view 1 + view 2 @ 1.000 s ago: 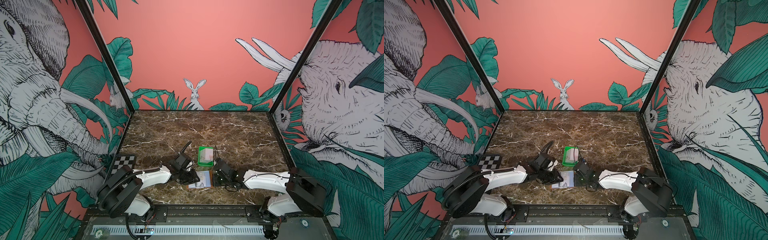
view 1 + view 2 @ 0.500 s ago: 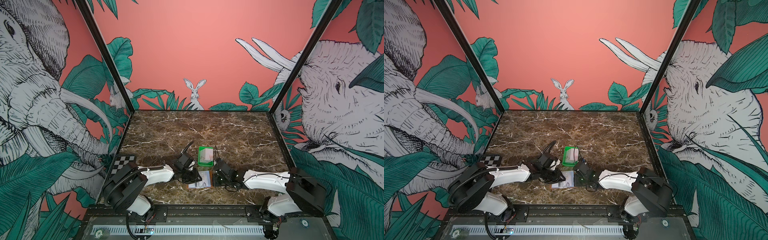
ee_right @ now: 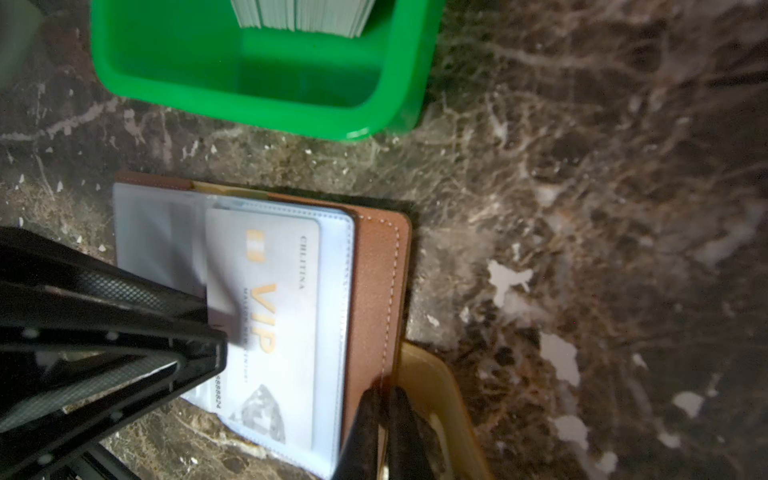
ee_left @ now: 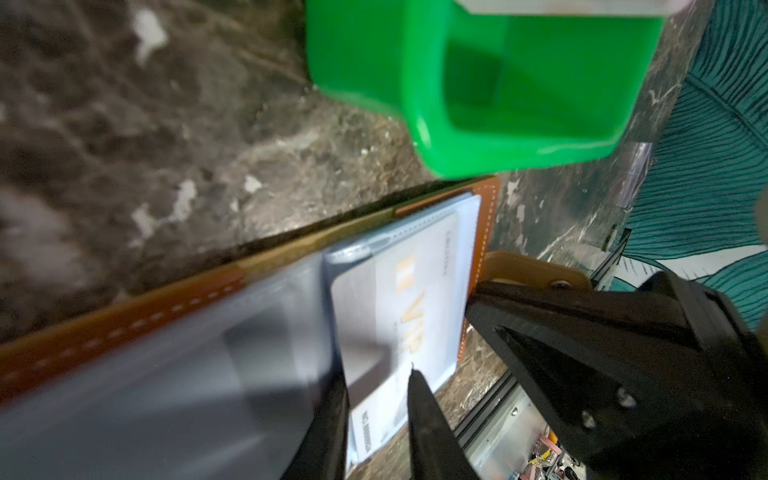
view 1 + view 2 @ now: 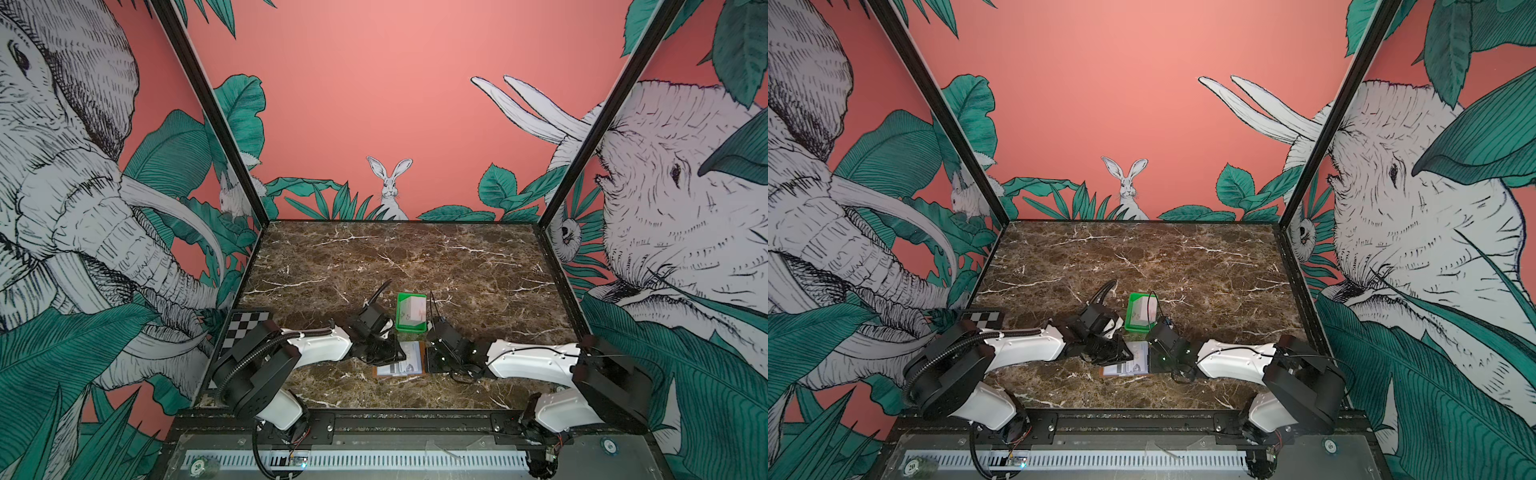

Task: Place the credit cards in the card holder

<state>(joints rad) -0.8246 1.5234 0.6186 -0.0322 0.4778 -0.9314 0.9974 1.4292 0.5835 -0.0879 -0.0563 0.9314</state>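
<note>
The tan-brown card holder [image 5: 422,358] [image 5: 1145,361] lies open on the marble between my two grippers. A white VIP credit card [image 3: 282,311] [image 4: 407,299] lies flat in its clear sleeve. My left gripper [image 4: 374,374] [image 5: 392,353] is at the card's near corner. Its jaws stand a little apart with the card showing in the gap, and a lifted clear sleeve leaf [image 4: 187,374] rests against one finger. My right gripper [image 3: 384,397] [image 5: 430,359] is shut on the holder's snap tab [image 3: 432,395]. More credit cards [image 3: 299,16] [image 5: 413,309] stand in the tray.
The bright green tray [image 5: 409,328] [image 5: 1133,326] [image 3: 249,112] sits just beyond the card holder, nearly touching it. A checkerboard marker [image 5: 245,328] lies at the table's left edge. Black frame posts and the printed walls enclose the table.
My left arm has reached slightly further right, towards the card holder. The right arm and the holder have stayed put.
</note>
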